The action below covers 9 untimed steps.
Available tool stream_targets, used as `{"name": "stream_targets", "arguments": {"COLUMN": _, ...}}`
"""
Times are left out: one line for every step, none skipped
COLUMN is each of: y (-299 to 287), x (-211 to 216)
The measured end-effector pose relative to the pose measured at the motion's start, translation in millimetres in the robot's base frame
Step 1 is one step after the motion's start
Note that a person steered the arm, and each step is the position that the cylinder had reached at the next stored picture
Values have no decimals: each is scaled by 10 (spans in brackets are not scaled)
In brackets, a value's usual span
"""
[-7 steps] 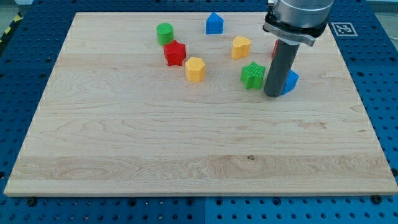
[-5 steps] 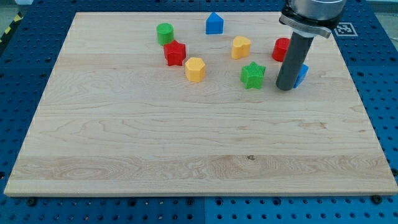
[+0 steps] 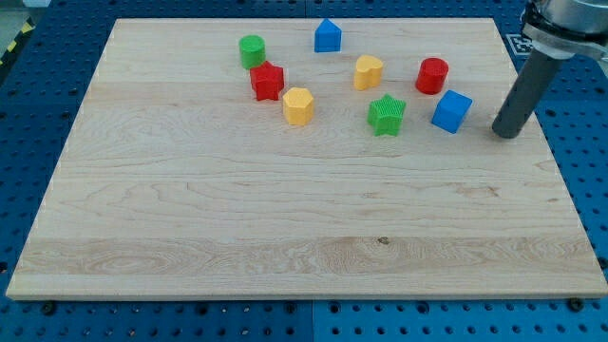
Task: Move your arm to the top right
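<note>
My tip rests on the surface at the frame's right edge, just right of the blue cube and apart from it. I have no fingers, so I hold nothing; the top-right corner lies just above.

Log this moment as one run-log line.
tip at board's right edge | right of blue cube, apart | touching no block

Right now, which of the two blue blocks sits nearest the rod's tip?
The blue cube, just to the view's left of my tip. The other blue block, the house-shaped one, sits far off near the board's top edge.
</note>
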<state>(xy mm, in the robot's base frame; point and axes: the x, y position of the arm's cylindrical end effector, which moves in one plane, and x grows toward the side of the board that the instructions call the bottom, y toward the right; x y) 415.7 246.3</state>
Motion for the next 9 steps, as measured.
{"name": "stream_targets", "arguments": {"y": -96, "x": -320}}
{"name": "stream_targets", "arguments": {"y": -108, "x": -536}}
{"name": "stream_targets", "arguments": {"y": -123, "x": -664}}
{"name": "stream_targets", "arguments": {"y": -134, "x": -669}}
{"name": "stream_targets", "arguments": {"y": -134, "x": -781}}
{"name": "stream_targets", "arguments": {"y": -141, "x": -947}}
{"name": "stream_targets", "arguments": {"y": -146, "x": -1071}}
{"name": "stream_targets", "arguments": {"y": -334, "x": -1365}}
{"name": "stream_targets", "arguments": {"y": -434, "x": -1525}}
